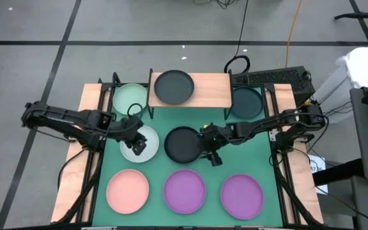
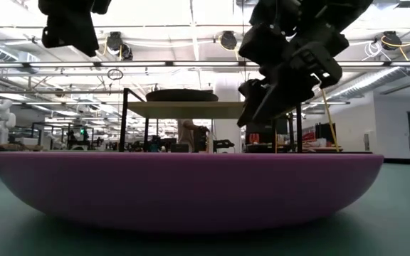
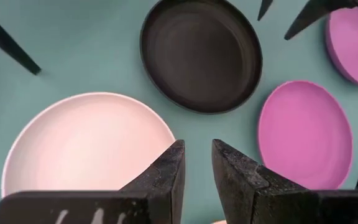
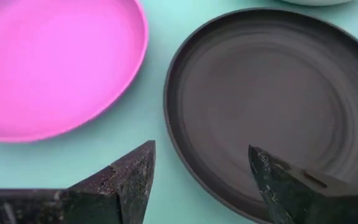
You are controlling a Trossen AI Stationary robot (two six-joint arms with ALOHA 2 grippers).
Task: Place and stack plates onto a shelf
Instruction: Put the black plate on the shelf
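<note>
Right tool (image 1: 207, 148) (fingers apart) over black plate (image 1: 183, 144).

One black plate (image 1: 174, 87) sits flat on the small wood shelf (image 1: 211, 89). On the green mat lie a mint plate (image 1: 130, 99), a dark teal plate (image 1: 246, 102), a white plate (image 1: 140, 144), another black plate (image 1: 181, 144), a pink plate (image 1: 127, 191) and two purple plates (image 1: 184, 190) (image 1: 241, 195).
</note>
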